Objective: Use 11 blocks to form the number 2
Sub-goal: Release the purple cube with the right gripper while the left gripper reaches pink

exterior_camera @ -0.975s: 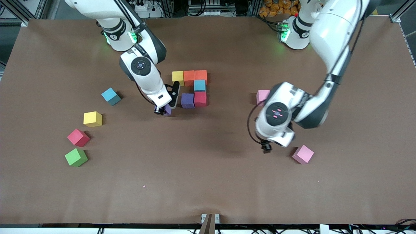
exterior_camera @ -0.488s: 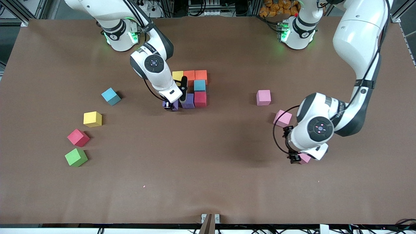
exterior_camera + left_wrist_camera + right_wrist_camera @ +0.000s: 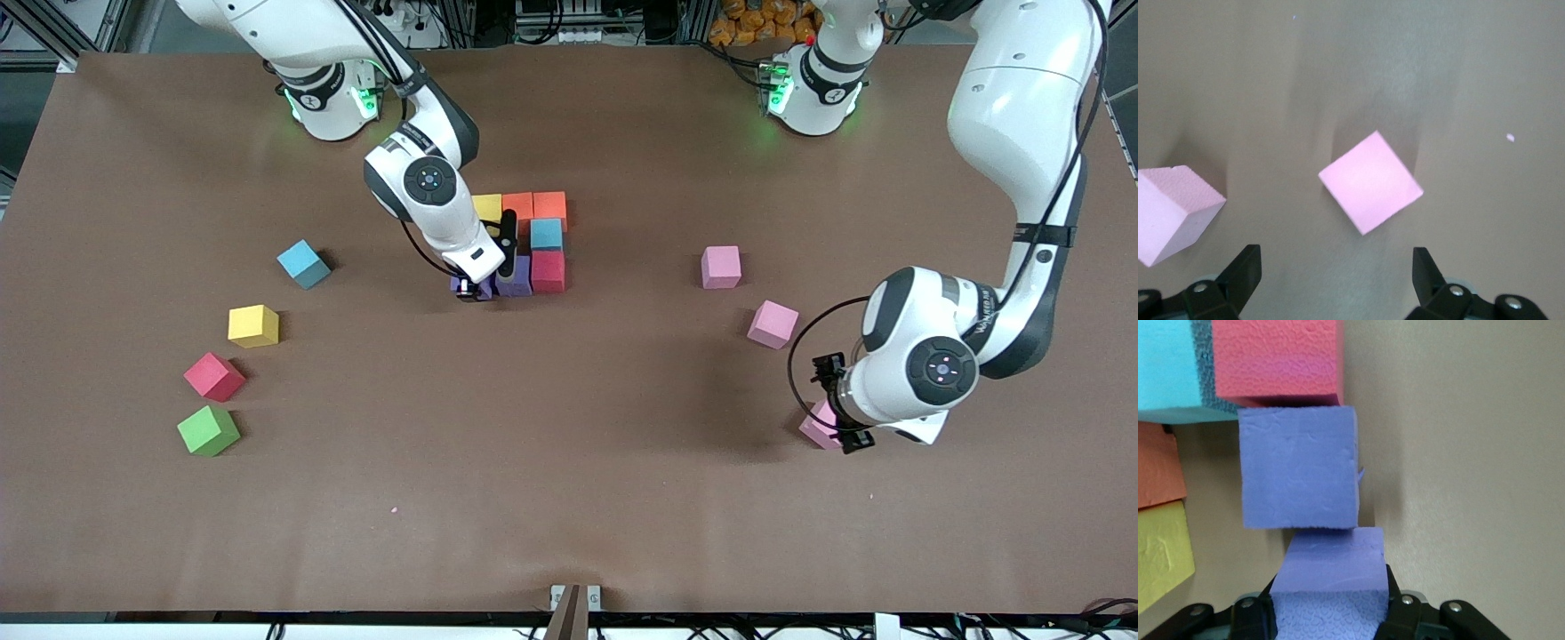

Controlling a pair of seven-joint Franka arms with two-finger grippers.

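Since a second ago the right gripper (image 3: 476, 289) has carried its purple block (image 3: 1328, 587) up against the partial number 2 (image 3: 531, 242), and the left gripper (image 3: 840, 425) has swung toward its own end of the counter (image 3: 569, 498). Right gripper: pinching the purple block, which touches the placed purple cube (image 3: 1299, 468) beside the red one (image 3: 1275, 360). Left gripper: spread wide above a loose pink block (image 3: 1370, 181).

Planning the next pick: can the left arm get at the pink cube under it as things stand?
Probably yes: the left gripper hangs open over the pink cube, nothing between or crowding it; another pink cube lies clear, beside it.
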